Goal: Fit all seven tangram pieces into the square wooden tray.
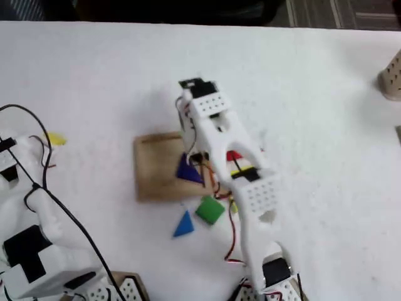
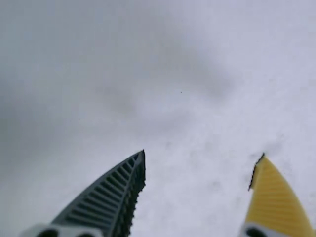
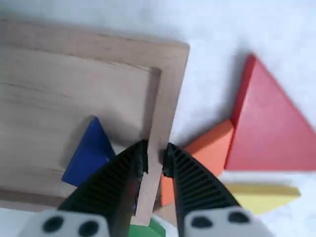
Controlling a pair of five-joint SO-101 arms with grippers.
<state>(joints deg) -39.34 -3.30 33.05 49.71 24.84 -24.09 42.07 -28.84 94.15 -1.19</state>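
Observation:
The square wooden tray (image 1: 153, 164) (image 3: 74, 94) lies mid-table. A dark blue triangle (image 1: 188, 169) (image 3: 89, 154) rests inside it near the right rim. My right gripper (image 3: 154, 154) is closed on that rim, with one finger inside the tray and one outside. Beside the tray lie a red triangle (image 3: 269, 128), an orange piece (image 3: 210, 150) and a yellow piece (image 3: 261, 195). A green square (image 1: 210, 210) and a lighter blue triangle (image 1: 183, 225) sit in front of the tray. My left gripper (image 2: 202, 158) is open over bare white table at the far left, its yellow fingertip (image 1: 55, 139) showing there.
The right arm (image 1: 241, 182) stretches from the near edge over the red and yellow pieces. Black cables (image 1: 62, 207) trail across the left arm's base. A beige perforated object (image 1: 391, 78) stands at the right edge. A small wooden block (image 1: 128, 285) sits by the near edge.

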